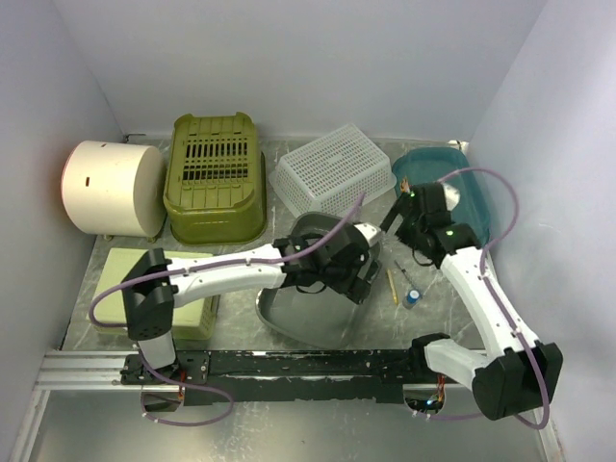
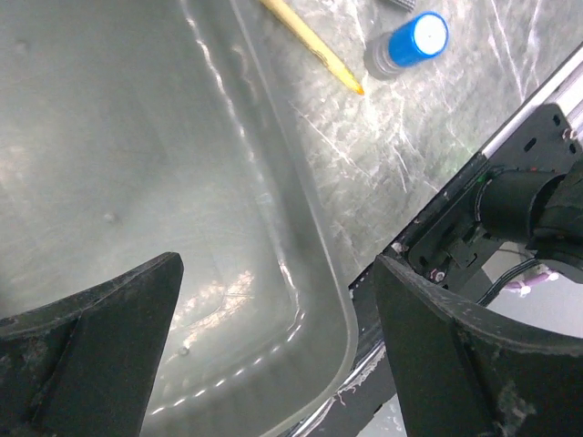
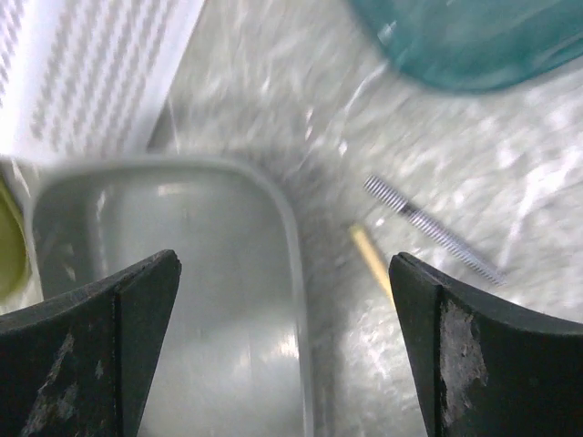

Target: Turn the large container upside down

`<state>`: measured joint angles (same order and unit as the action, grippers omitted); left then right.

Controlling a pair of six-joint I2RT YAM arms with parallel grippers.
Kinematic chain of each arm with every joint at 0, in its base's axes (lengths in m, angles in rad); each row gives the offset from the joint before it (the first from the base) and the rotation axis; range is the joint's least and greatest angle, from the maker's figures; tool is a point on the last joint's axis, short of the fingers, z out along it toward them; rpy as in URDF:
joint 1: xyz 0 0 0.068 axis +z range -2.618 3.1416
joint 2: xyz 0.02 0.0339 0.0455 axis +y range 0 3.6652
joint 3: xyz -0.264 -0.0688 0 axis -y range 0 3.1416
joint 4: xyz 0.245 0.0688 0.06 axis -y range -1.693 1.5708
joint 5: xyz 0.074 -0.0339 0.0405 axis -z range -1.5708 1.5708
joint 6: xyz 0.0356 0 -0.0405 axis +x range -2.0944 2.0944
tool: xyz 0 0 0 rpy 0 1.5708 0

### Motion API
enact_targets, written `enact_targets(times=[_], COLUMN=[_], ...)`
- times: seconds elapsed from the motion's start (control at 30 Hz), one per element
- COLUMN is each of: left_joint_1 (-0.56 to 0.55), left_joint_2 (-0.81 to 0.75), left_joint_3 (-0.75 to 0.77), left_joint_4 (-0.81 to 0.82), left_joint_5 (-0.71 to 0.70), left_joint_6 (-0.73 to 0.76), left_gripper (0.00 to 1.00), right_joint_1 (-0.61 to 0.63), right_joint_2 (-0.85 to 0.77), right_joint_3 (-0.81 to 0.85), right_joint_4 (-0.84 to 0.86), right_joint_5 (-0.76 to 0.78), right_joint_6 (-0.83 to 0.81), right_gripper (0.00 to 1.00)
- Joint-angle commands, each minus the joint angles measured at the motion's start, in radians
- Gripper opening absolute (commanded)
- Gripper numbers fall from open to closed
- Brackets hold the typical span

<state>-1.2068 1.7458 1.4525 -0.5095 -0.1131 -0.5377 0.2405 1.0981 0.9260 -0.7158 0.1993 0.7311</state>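
Grey container (image 2: 137,137) rim is framed by the left gripper (image 2: 278,273), jaws wide. The right gripper (image 3: 284,264) is left gaping too.

the large container (image 1: 310,322) is sitting open side up on the table (image 1: 385,329), at the middle of the scene and toward the near edge. it is showing as a plain grey, opaque plastic tub with rounded corners, a thin rolled rim and a smooth bare floor, its long side running near to far. nothing is lying inside it, and its middle is being partly hidden in the top view.
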Motion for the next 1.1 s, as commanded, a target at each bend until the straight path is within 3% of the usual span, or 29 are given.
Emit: enact_targets(times=[0.0, 0.17, 0.37, 0.5, 0.57, 0.63, 0.8, 0.97, 1.07], left_joint_1=[-0.023, -0.043, -0.077, -0.079, -0.083, -0.089, -0.083, 0.034, 0.115], left_joint_2=[0.074, 0.151, 0.309, 0.368, 0.377, 0.347, 0.175, 0.045, -0.031], left_joint_3=[0.063, 0.046, 0.136, 0.171, 0.229, 0.275, 0.324, 0.301, 0.199], left_joint_4=[-0.015, 0.083, 0.05, 0.03, -0.037, -0.081, -0.114, -0.079, 0.049], left_joint_5=[-0.018, 0.043, 0.001, -0.011, -0.006, 0.014, 0.208, 0.473, 0.665], left_joint_6=[0.033, 0.004, -0.018, 0.019, 0.028, 0.042, 0.022, -0.033, -0.115], left_gripper=[0.95, 0.89, 0.82, 0.59, 0.39, 0.25, 0.07, 0.07, 0.07], right_joint_1=[-0.117, -0.335, -0.402, -0.412, -0.418, -0.428, -0.463, -0.475, -0.475], right_joint_2=[-0.018, 0.025, 0.041, 0.019, 0.011, 0.012, 0.035, 0.045, 0.055], right_joint_3=[0.121, 0.169, 0.176, 0.161, 0.164, 0.176, 0.263, 0.411, 0.496], right_joint_4=[-0.137, -0.144, -0.121, -0.115, -0.125, -0.136, -0.169, -0.166, -0.176], right_joint_5=[0.215, 0.021, -0.076, -0.099, -0.094, -0.081, -0.12, -0.231, -0.252], right_joint_6=[-0.052, -0.076, -0.099, -0.103, -0.113, -0.128, -0.135, -0.084, -0.079], right_gripper=[1.0, 1.0, 1.0, 1.0, 1.0, 1.0, 1.0, 1.0, 1.0])
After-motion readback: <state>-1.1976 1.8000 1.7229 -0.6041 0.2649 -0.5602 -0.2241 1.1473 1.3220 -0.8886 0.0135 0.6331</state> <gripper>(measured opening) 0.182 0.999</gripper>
